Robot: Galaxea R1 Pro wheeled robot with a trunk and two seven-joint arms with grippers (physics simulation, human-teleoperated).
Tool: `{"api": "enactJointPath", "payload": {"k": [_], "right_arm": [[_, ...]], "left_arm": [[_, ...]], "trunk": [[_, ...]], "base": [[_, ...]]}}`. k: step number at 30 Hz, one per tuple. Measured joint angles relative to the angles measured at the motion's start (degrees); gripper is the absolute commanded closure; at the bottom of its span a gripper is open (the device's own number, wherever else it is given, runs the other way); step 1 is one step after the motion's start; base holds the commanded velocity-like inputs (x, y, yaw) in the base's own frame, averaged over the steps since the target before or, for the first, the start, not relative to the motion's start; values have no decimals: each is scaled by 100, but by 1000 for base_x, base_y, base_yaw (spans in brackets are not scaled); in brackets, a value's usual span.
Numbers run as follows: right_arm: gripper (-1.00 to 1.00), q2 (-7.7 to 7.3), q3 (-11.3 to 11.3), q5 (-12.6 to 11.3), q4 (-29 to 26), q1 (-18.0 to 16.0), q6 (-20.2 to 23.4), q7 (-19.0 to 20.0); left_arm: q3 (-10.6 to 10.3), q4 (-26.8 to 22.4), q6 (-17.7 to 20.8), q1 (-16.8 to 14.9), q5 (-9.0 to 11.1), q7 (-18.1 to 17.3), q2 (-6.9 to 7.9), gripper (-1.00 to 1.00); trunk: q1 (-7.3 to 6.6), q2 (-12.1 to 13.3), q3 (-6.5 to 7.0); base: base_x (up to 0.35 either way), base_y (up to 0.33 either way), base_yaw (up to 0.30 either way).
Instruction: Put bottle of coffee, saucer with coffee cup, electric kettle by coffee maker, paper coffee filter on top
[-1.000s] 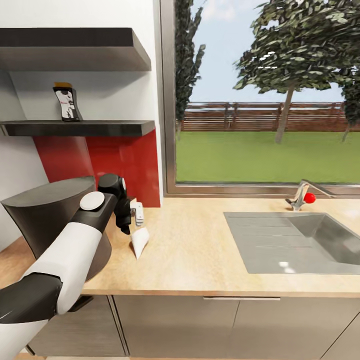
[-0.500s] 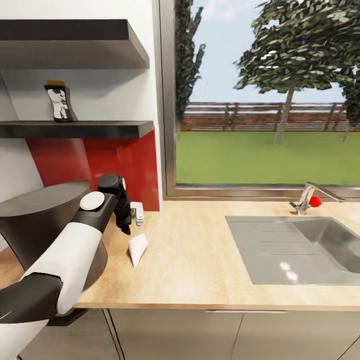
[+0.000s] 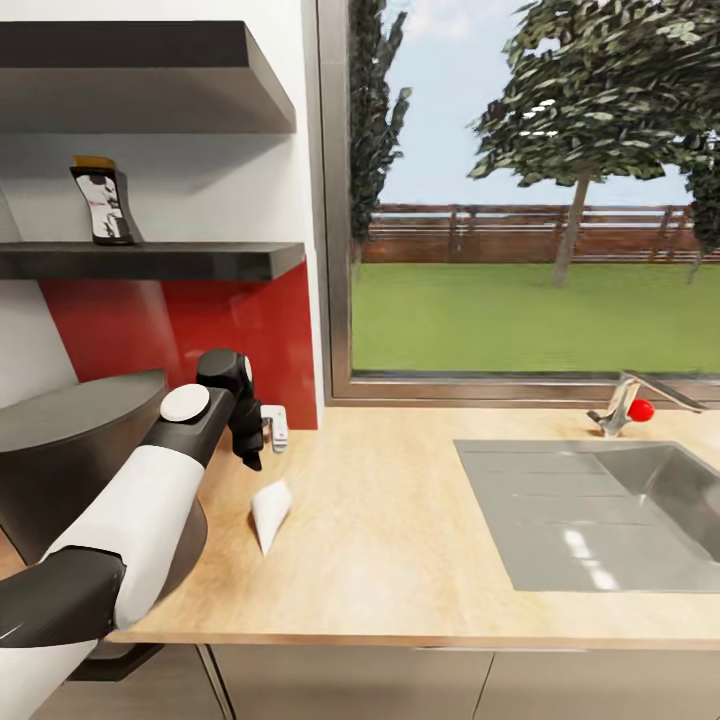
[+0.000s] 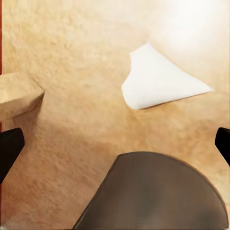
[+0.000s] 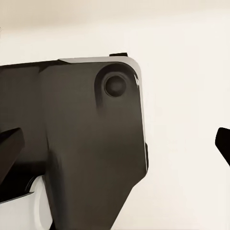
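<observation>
Left arm, white forearm with black wrist and elbow sections, reaches forward from the near left. Its black two-fingered tool (image 3: 262, 440) points downward, fingers (image 4: 9, 148) spread wide apart, nothing between them. Right tool (image 5: 115, 153) fingertips likewise stand wide apart.

Lighting: bright, even daylight entering through the window (image 3: 530, 200). Desk (image 3: 400, 520): pale and washed where daylight falls; glare patches on the sink (image 3: 590, 520) drainer. Shadows: soft, under the kitchen shelf (image 3: 150, 260) and beside the paper coffee filter (image 3: 268, 512). Left wrist view: one corner of the desk blown out to near white; grain smeared, edges soft. Right wrist view: flat pale background, dark close surfaces slightly blurred. Overall rendering mildly soft, with compression haze.
</observation>
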Motion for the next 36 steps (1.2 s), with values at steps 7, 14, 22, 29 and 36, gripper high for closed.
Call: {"api": "enactJointPath", "payload": {"k": [7, 14, 22, 29, 36], "right_arm": [[-100, 0, 3, 0, 0, 0, 0, 0], [-100, 0, 5, 1, 0, 0, 0, 0], [-100, 0, 5, 1, 0, 0, 0, 0], [-100, 0, 3, 0, 0, 0, 0, 0], [-100, 0, 2, 0, 0, 0, 0, 0]], "left_arm": [[8, 24, -5, 0, 19, 0, 3, -100], [8, 32, 8, 5, 49, 0, -11, -100], [7, 145, 11, 5, 50, 0, -27, -100], [9, 262, 11, 9, 55, 0, -28, -100], [10, 437, 11, 9, 50, 0, -26, -100]], "trunk": [[2, 1, 0], [3, 0, 0], [1, 0, 0], [3, 1, 0], [3, 1, 0]], "base": [[158, 0, 0], [14, 0, 0], [118, 0, 0], [91, 0, 0], [7, 0, 0]]}}
